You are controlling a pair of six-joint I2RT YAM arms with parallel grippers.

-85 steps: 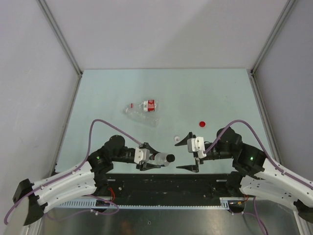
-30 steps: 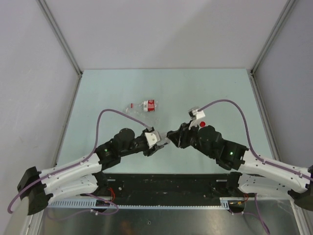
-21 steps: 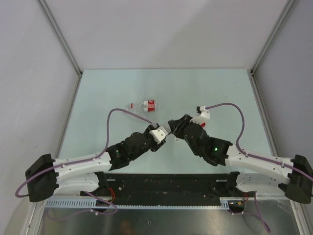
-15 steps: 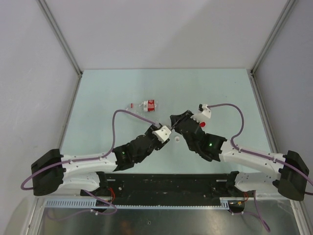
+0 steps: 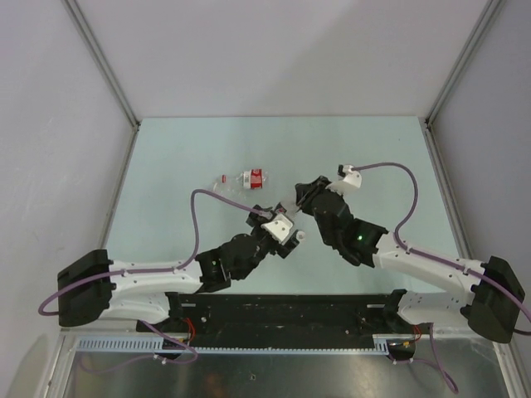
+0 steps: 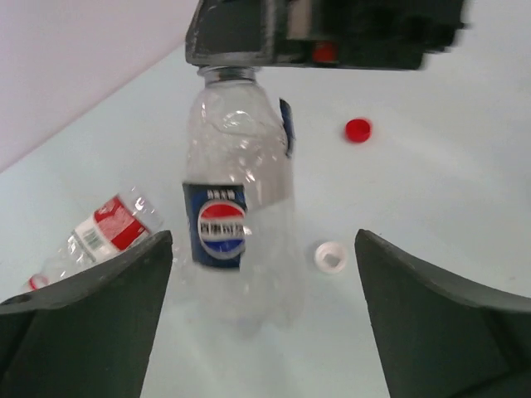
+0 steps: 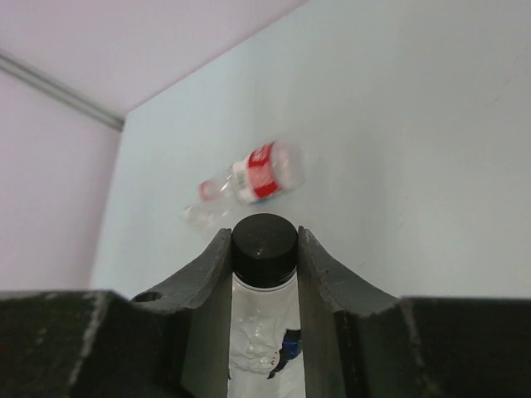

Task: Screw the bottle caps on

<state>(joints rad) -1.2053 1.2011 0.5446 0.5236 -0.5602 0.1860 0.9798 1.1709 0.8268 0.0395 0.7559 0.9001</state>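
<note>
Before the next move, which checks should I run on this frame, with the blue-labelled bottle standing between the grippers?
1. Black round plastic cap on the neck of the clear plastic blue-labelled bottle: ok; how tightly threaded, cannot tell.
2. Right gripper shut on the black cap: ok.
3. Left gripper open, fingers apart from the bottle on both sides: ok.
4. Blue-labelled bottle upright: ok.
5. White round plastic cap and red round plastic cap screwed on: not ok, both loose on the pale green table.
6. Clear red-and-white-labelled bottle upright for capping: not ok, lying on its side.
</note>
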